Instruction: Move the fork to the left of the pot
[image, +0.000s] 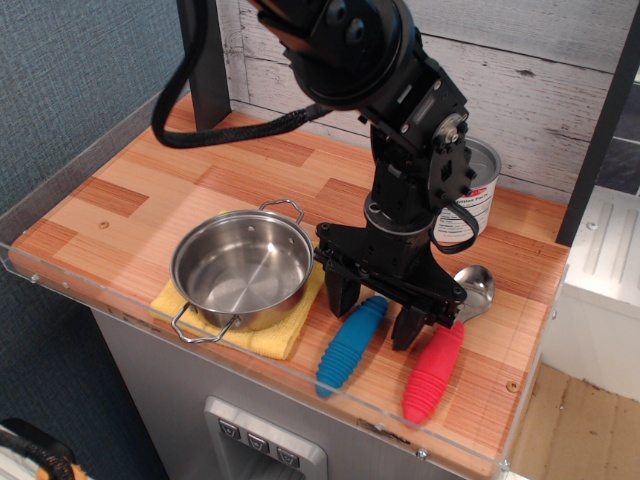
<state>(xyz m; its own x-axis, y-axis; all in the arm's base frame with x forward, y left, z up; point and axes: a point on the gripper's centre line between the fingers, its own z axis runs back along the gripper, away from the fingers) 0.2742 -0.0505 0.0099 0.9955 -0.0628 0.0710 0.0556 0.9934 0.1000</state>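
Observation:
The fork (348, 347) has a thick ribbed blue handle and lies on the wooden counter, right of the pot; its tines are hidden under my gripper. The shiny steel pot (243, 268) with two wire loop handles sits on a yellow cloth (272, 337). My black gripper (374, 313) is open and low over the upper end of the fork's handle, one finger (340, 293) on its left and the other (409, 325) on its right. It holds nothing.
A red-handled spoon (437, 362) lies just right of the fork, its bowl beside my right finger. A labelled tin can (470, 195) stands behind the arm. The counter's clear front lip (300, 385) is close. A dark post (205, 60) stands at the back left.

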